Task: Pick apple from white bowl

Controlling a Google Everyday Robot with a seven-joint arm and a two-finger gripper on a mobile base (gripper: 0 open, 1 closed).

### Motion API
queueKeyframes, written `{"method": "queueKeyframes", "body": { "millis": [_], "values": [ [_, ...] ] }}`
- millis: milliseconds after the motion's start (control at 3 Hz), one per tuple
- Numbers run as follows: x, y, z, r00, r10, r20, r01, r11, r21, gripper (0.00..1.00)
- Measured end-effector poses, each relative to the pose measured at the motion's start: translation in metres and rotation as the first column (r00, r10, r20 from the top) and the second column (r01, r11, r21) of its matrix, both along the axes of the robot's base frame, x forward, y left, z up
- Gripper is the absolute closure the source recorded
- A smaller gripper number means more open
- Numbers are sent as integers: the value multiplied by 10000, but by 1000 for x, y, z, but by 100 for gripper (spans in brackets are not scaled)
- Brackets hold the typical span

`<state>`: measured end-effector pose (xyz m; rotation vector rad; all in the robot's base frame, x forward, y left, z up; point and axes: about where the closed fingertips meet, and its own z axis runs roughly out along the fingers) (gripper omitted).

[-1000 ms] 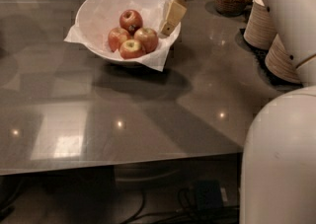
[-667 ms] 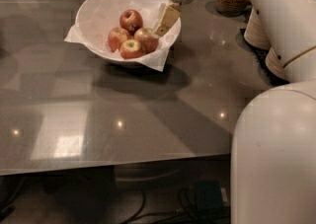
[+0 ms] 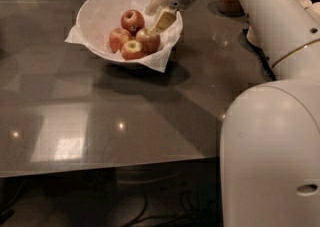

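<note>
Glossy white arm (image 3: pixel 272 141), cream tool (image 3: pixel 158 17) at end

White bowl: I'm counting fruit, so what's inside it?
Four apples lie on a paper liner, with the claw over the right rim of the bowl. Liner and apples cover the bottom, so anything beneath is unseen.

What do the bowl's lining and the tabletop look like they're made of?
Lining: likely thin paper, matte white, creased, corners overhanging the white bowl. Tabletop: hard, glossy grey, possibly stone or laminate; it mirrors lights. The gripper is over the bowl's right side.
</note>
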<state>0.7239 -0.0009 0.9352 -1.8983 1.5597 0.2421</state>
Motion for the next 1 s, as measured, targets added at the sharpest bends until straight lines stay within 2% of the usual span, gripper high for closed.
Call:
{"method": "queueKeyframes", "body": {
  "millis": [333,1000],
  "values": [
    [3,1,-13,9997,60,-243,-64,9999,-141,50],
    [10,0,-37,9976,36,-694,-57,9996,-292,40]
  ]
}}
